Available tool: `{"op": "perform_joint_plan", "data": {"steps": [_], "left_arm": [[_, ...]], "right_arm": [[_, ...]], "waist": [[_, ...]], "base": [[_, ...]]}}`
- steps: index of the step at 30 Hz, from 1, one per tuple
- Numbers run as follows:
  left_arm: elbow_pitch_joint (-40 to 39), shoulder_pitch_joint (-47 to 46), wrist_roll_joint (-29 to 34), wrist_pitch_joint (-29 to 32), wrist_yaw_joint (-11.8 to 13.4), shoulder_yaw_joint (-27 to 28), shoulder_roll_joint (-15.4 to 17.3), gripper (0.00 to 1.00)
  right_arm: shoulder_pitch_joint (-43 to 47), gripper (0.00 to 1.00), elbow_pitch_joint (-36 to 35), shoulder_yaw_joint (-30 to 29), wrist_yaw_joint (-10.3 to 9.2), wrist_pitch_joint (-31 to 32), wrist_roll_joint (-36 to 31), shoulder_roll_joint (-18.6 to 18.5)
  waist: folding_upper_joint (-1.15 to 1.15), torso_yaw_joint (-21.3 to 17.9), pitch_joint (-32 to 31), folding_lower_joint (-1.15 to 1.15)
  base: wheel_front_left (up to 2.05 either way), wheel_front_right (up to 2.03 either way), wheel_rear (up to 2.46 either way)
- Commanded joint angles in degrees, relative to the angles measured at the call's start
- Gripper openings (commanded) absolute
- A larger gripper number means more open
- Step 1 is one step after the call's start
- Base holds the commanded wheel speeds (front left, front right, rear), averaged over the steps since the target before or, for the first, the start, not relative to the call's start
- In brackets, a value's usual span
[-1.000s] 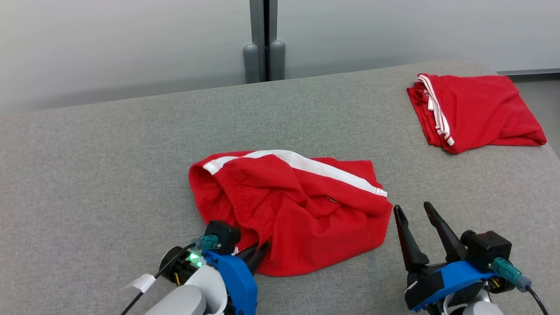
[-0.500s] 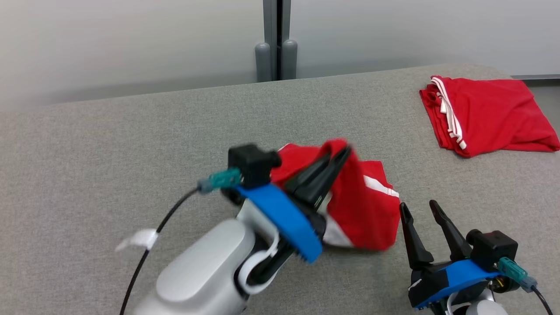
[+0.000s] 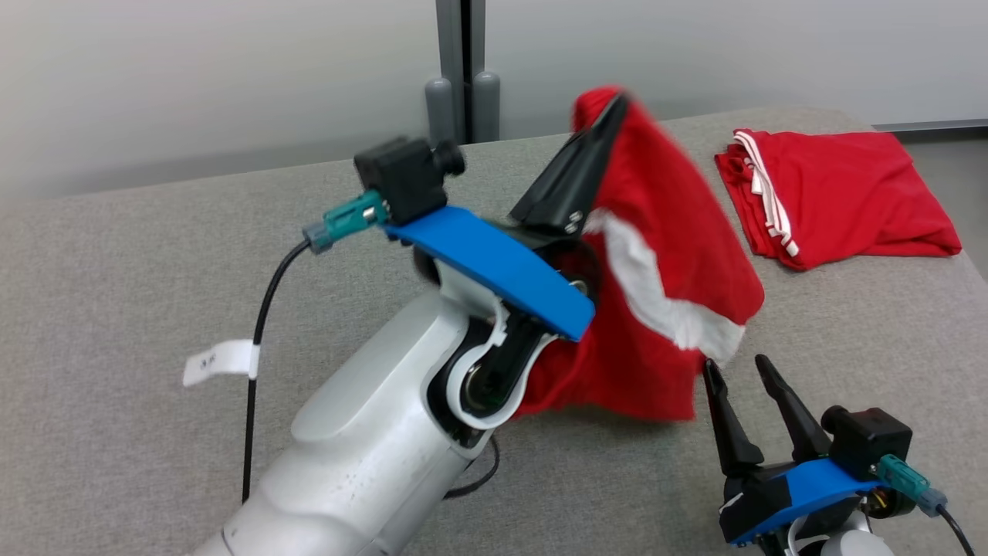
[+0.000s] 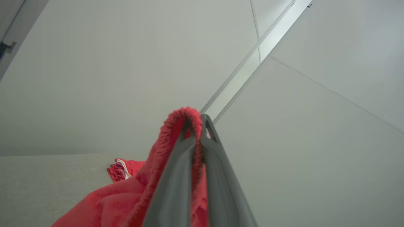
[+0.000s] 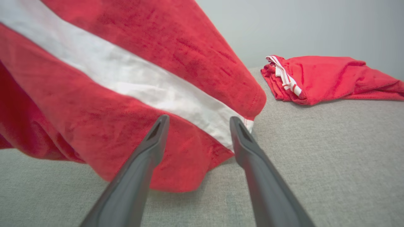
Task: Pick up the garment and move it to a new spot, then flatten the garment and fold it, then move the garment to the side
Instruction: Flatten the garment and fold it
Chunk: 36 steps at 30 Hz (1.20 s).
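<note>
The red garment point(image 3: 679, 232) is held pinched at its edge by the left end effector point(image 3: 611, 106), raised over the grey bench point(image 3: 139, 278). Its striped hem is hung just before the right end effector point(image 3: 733, 364), spread wide. A folded red garment point(image 3: 841, 193) is seen far right.

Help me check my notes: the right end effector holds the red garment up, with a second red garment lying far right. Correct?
No. The left end effector holds the red garment up, per the head view; the right end effector stands open.
</note>
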Motion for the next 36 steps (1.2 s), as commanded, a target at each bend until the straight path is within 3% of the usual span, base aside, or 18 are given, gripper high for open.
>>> {"op": "perform_joint_plan", "data": {"steps": [1,6,11,17,21,25,30,31,32,33,34,36], "left_arm": [[3.28,2.66,-1.07,0.39,2.35,0.70,0.58,0.00],[11.62,9.47,-2.26,1.69,7.76,1.46,5.95,0.00],[15.44,14.82,-3.33,4.02,10.55,0.95,9.49,0.00],[17.00,17.29,-3.16,2.36,12.08,1.46,10.83,0.00],[17.88,17.55,-1.87,1.49,11.55,0.73,11.64,0.00],[19.58,14.80,3.60,0.68,10.26,-2.93,13.82,0.00],[21.75,12.83,7.76,-1.70,10.96,-4.57,14.73,0.00],[22.14,12.64,8.24,-2.21,10.94,-4.60,14.78,0.28],[22.38,12.55,8.76,-2.71,10.80,-4.54,14.77,0.44],[22.54,12.48,9.41,-3.15,10.41,-4.68,14.88,0.89],[22.79,12.58,9.79,-3.46,10.33,-4.66,14.92,1.00],[22.83,13.05,10.55,-4.22,9.95,-4.02,14.84,1.00]], "right_arm": [[-0.01,1.00,-0.31,-0.55,0.02,-0.43,-0.03,-0.10],[-0.03,1.00,-0.63,-0.70,0.02,-0.50,-0.07,-0.09],[-0.24,1.00,-0.77,-0.43,0.01,-0.24,-0.26,-0.11],[-0.73,1.00,-0.91,0.03,0.01,-0.07,-0.18,-0.12],[-0.82,1.00,-1.03,0.40,0.02,0.03,-0.22,-0.11],[-0.91,1.00,-0.84,0.49,0.02,0.18,-0.42,-0.12],[-0.63,1.00,-0.79,0.58,0.02,0.31,-0.34,-0.12],[-0.47,1.00,-0.78,0.65,0.01,0.34,-0.29,-0.12],[-0.25,1.00,-0.82,0.55,0.02,0.36,-0.25,-0.12],[-0.02,1.00,-0.87,0.49,0.01,0.40,-0.24,-0.12],[0.20,1.00,-0.95,0.38,0.01,0.45,-0.26,-0.12],[0.35,1.00,-1.23,-0.02,0.02,0.54,-0.36,-0.12]], "waist": [[0.00,0.62,0.25,0.00],[0.00,2.96,0.71,0.00],[0.00,5.77,1.02,0.00],[0.00,7.36,1.03,0.00],[0.00,7.54,1.02,0.00],[0.00,6.84,0.81,0.00],[0.00,5.83,0.35,0.00],[0.00,5.55,0.18,0.00],[0.00,5.38,0.05,0.00],[0.00,5.17,-0.10,0.00],[0.00,5.03,-0.24,0.00],[0.00,4.85,-0.52,0.00]], "base": [[0.00,0.00,0.00],[0.00,0.00,0.00],[0.00,0.00,0.00],[0.00,0.00,0.00],[0.00,0.00,0.00],[0.00,0.00,0.00],[0.00,0.00,0.00],[0.00,0.00,0.00],[0.00,0.00,0.00],[0.00,0.00,0.00],[0.00,0.00,0.00],[0.00,0.00,0.00]]}}
